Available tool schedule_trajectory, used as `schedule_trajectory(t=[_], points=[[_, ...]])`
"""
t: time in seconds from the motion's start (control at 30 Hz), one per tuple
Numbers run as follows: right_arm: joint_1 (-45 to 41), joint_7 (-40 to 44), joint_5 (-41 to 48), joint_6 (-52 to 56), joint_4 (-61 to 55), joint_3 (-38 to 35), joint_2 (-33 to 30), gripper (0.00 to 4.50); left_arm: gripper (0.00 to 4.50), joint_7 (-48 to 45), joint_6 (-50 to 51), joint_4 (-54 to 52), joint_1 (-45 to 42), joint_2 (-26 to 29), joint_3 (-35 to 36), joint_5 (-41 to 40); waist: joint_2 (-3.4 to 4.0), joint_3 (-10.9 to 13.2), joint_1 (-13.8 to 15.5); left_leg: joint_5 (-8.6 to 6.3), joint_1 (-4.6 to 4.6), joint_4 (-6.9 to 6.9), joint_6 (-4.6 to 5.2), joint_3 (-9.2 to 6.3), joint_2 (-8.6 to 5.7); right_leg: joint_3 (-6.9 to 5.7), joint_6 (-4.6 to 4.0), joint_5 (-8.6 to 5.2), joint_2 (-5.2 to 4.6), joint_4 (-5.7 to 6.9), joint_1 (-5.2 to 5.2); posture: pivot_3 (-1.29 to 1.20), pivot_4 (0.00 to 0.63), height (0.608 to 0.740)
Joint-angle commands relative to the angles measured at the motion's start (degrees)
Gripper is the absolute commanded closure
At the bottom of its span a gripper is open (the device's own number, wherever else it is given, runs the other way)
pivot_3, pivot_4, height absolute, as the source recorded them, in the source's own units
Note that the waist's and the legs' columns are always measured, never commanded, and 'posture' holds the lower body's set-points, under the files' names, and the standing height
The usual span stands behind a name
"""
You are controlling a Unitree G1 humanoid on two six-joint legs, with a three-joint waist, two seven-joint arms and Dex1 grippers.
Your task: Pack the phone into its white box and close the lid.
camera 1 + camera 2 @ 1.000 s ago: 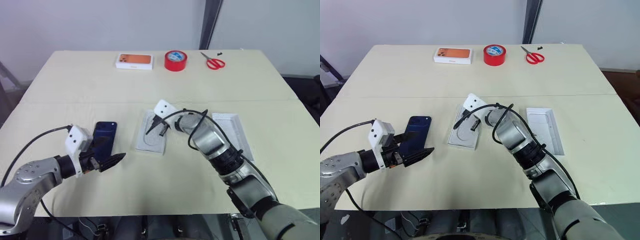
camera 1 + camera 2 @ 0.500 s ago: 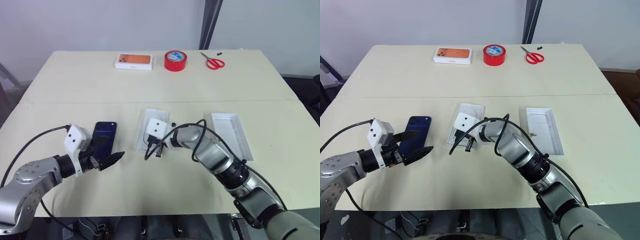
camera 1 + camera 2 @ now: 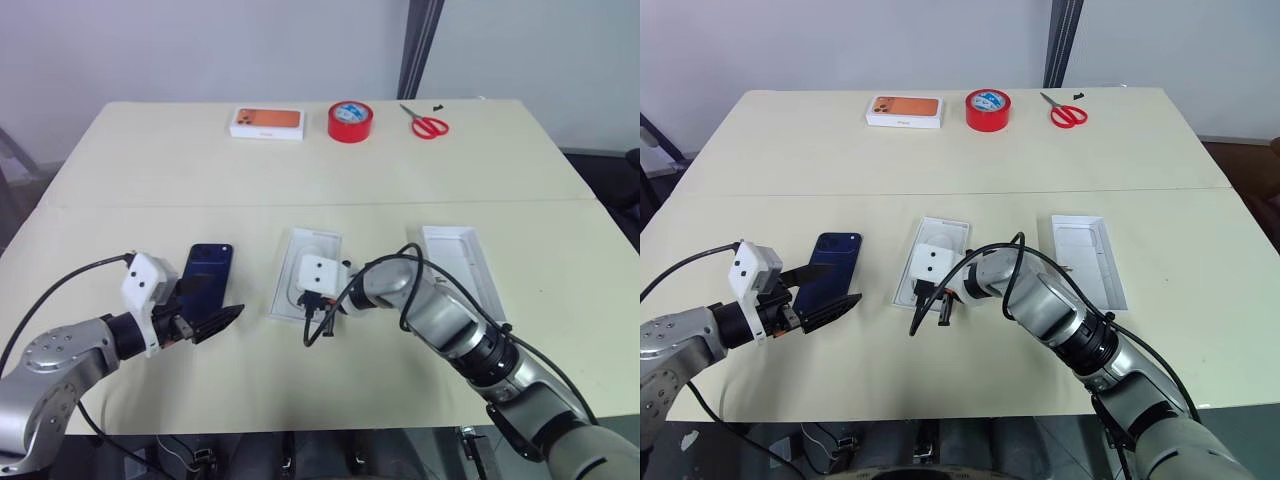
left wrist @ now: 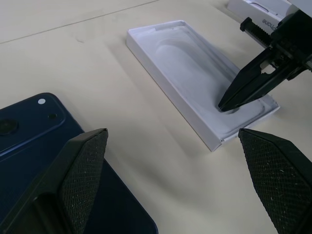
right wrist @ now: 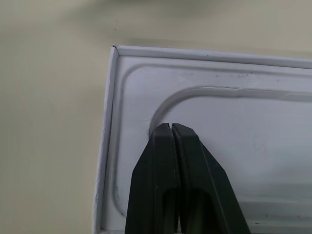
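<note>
The dark navy phone (image 3: pixel 208 272) lies flat on the table at my left, its camera end away from the gripper. My left gripper (image 3: pixel 222 297) stands open just over the phone's near end (image 4: pixel 29 141), with nothing between its fingers. A white tray with a rounded oval recess (image 3: pixel 312 245) lies at the centre. My right gripper (image 5: pixel 170 126) is shut and empty, and its tip (image 4: pixel 225 105) rests at the near end of that recess. The lid (image 3: pixel 462 268) lies inner face up to the right. The white box is at the far edge of the table.
Along the far edge stand a white box picturing an orange phone (image 3: pixel 268 122), a red tape roll (image 3: pixel 350 121) and red scissors (image 3: pixel 430 126). A black cable (image 3: pixel 308 338) loops from my right wrist over the table in front of the recessed tray.
My right gripper, still shut, has drawn back toward me from the far end of the recessed tray to its near end and has turned. The left gripper and the phone have stayed put.
</note>
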Motion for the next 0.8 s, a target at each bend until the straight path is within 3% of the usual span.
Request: schedule_trajectory(t=[0.03, 0.23, 0.27, 0.37, 0.5, 0.8], points=[[-1.59, -2.41, 0.28, -1.40, -0.43, -3.58, 1.25, 4.42, 0.00, 0.19, -1.09, -0.97, -0.41, 0.03, 1.09, -0.22, 0.00, 0.00, -0.01, 0.00, 0.00, 0.00, 0.00, 0.00, 0.00, 0.00, 0.00, 0.00, 0.00, 0.00, 0.00, 0.00, 0.150, 0.725], [0.68, 0.03, 6.52, -3.89, -5.49, -12.54, -1.14, 4.42, 0.00, 0.73, -0.98, -0.74, -0.53, 0.09, 1.47, -0.19, 0.00, 0.00, 0.32, -0.01, 0.00, 0.00, 0.02, 0.00, -0.01, -0.01, 0.00, 0.00, -0.01, -0.03, 0.02, 0.00, 0.150, 0.725], [2.22, 2.26, 8.63, -4.10, -7.07, -13.51, -2.69, 4.20, 0.00, 0.72, -1.02, -0.67, -0.54, 0.10, 1.45, -0.17, 0.00, 0.00, 0.43, -0.02, 0.00, 0.00, 0.03, 0.00, -0.01, -0.01, 0.00, 0.00, -0.01, -0.06, 0.04, 0.00, 0.150, 0.725], [7.18, 7.76, 11.83, -7.20, -12.21, -13.38, -8.26, 3.10, 0.00, 0.21, -1.29, -0.63, -0.60, 0.40, 0.91, 0.04, 0.00, 0.00, 0.63, -0.06, 0.00, 0.00, 0.10, 0.00, 0.00, -0.02, 0.01, 0.00, -0.02, -0.16, 0.11, 0.00, 0.150, 0.725], [10.78, 8.36, 12.64, -7.85, -15.33, -11.60, -10.86, 1.02, 0.00, -1.59, -2.30, -1.45, 0.02, 1.23, -0.07, 0.82, 0.00, 0.00, 0.06, -0.07, 0.03, 0.01, 0.11, 0.01, 0.00, -0.01, 0.00, 0.00, -0.05, -0.16, 0.14, 0.00, 0.150, 0.725], [9.43, 2.09, 7.96, -6.29, -11.28, -4.28, -6.49, 1.02, 0.00, -5.21, -4.84, -3.38, 4.35, 3.09, -0.03, 2.80, 0.02, 0.01, 0.19, -0.06, 0.06, 0.00, 0.10, 0.01, 0.01, -0.01, -0.05, -0.02, -0.06, -0.15, 0.15, 0.00, 0.150, 0.725]])
